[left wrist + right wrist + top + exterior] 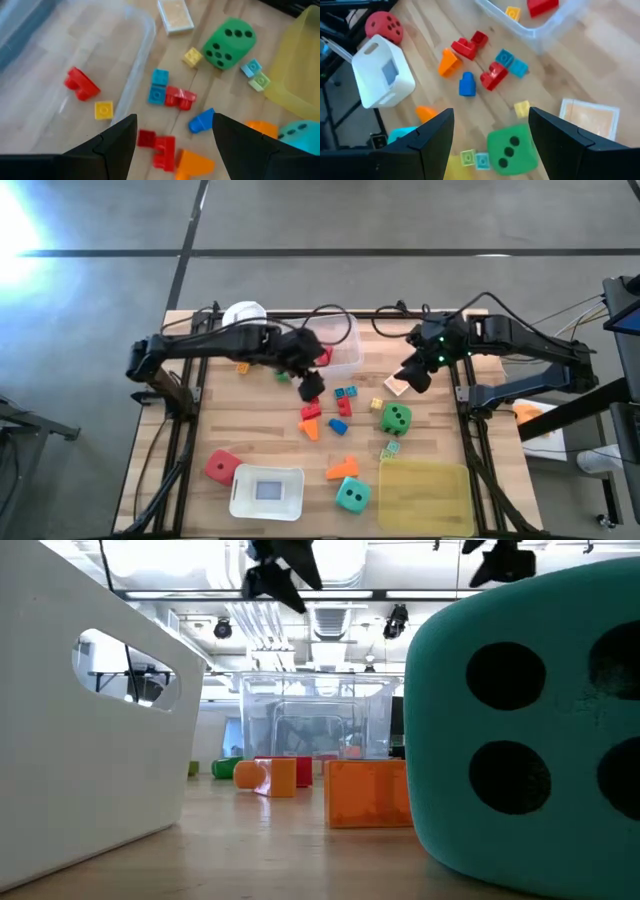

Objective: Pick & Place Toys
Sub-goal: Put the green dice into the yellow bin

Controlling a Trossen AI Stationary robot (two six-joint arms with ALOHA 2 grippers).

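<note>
No legible writing or brand seen. Three dice on table point(250, 420): green die point(396, 418) mid-right, teal die point(351, 495) near front edge, red die point(221, 467) front-left. Clear tub point(345, 350) held two blocks. Left gripper point(311, 387) and right gripper point(415, 378) both spread, empty.

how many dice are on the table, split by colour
green die: 1
red die: 1
teal die: 1
total: 3
</note>
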